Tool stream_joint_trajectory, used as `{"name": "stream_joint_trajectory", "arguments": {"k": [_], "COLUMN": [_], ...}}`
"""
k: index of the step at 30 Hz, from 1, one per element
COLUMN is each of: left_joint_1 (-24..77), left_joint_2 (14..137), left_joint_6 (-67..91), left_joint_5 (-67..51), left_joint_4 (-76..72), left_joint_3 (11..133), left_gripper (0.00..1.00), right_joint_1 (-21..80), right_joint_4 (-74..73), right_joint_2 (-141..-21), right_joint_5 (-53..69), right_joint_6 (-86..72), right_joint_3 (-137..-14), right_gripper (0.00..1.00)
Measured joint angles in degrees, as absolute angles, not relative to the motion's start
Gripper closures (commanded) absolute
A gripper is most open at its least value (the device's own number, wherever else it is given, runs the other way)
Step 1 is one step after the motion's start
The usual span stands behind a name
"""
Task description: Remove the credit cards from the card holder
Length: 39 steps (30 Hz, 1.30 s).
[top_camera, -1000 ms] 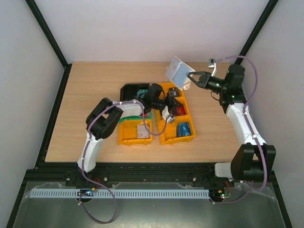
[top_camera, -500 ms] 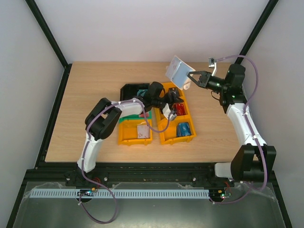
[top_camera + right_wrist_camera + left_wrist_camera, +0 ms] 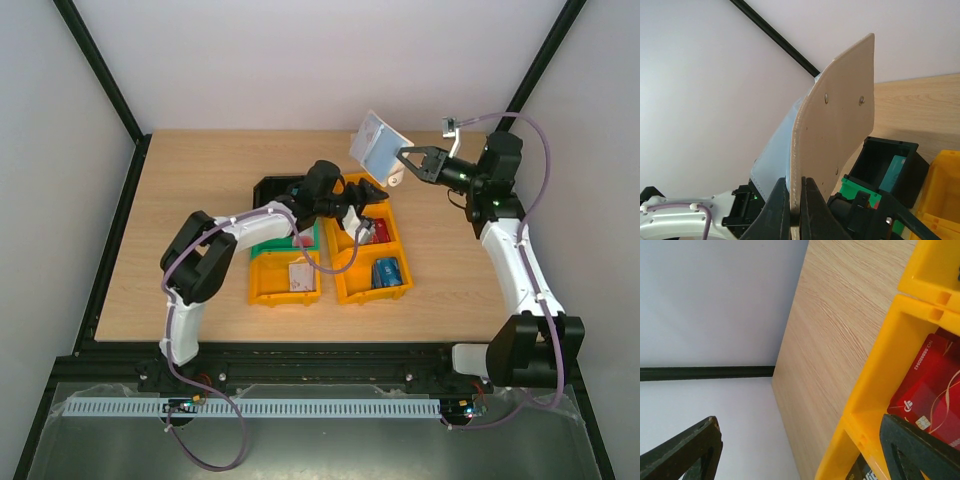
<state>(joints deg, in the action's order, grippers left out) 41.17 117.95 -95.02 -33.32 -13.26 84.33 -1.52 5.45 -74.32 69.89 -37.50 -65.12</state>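
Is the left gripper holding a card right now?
No, the left gripper is open and empty; the red card lies in the orange bin.

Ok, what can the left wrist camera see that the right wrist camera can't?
Only the left wrist view shows the red card lying in an orange bin, and its own jaws wide open. Only the right wrist view shows the card holder pinched by its edge in its jaws, plus the black bin holding a teal card and the green bin. Both show the wooden table, the white wall and some orange bin.
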Motion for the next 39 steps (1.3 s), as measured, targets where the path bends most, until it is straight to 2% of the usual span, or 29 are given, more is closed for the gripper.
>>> {"name": "stream_joint_trajectory", "arguments": {"k": [3, 6, 8, 15, 24, 29, 39], "left_joint_1": [41.43, 41.5, 41.5, 42.0, 44.8, 45.21, 45.01], "left_joint_2": [116.2, 115.0, 114.5, 114.74, 121.71, 124.36, 128.09], "left_joint_6": [-90.41, -83.55, -78.06, -59.48, -37.39, -32.71, -29.26], "left_joint_5": [-32.62, -30.59, -28.25, -21.89, -12.45, -9.08, -5.85], "left_joint_4": [-13.28, -12.84, -10.85, 3.01, 9.67, 9.91, 9.37], "left_joint_3": [83.07, 82.85, 83.53, 88.79, 89.3, 89.82, 92.75], "left_gripper": [0.27, 0.53, 0.66, 0.83, 0.87, 0.91, 0.89], "right_joint_1": [-1.54, -1.54, -1.54, -1.54, -1.56, -1.54, -1.54], "right_joint_4": [5.19, 4.91, 4.86, 3.64, 1.93, 1.8, 1.56], "right_joint_2": [-73.76, -73.14, -72.73, -71.5, -71.0, -70.7, -70.06], "right_joint_5": [69.8, 69.6, 69.49, 69.36, 68.99, 68.99, 69.04], "right_joint_6": [-37.47, -37.45, -37.43, -36.56, -35.94, -35.94, -35.77], "right_joint_3": [-65.19, -65.19, -65.19, -65.21, -65.21, -65.32, -66.02], "right_gripper": [0.98, 0.98, 0.98, 0.98, 0.98, 0.98, 0.98]}}
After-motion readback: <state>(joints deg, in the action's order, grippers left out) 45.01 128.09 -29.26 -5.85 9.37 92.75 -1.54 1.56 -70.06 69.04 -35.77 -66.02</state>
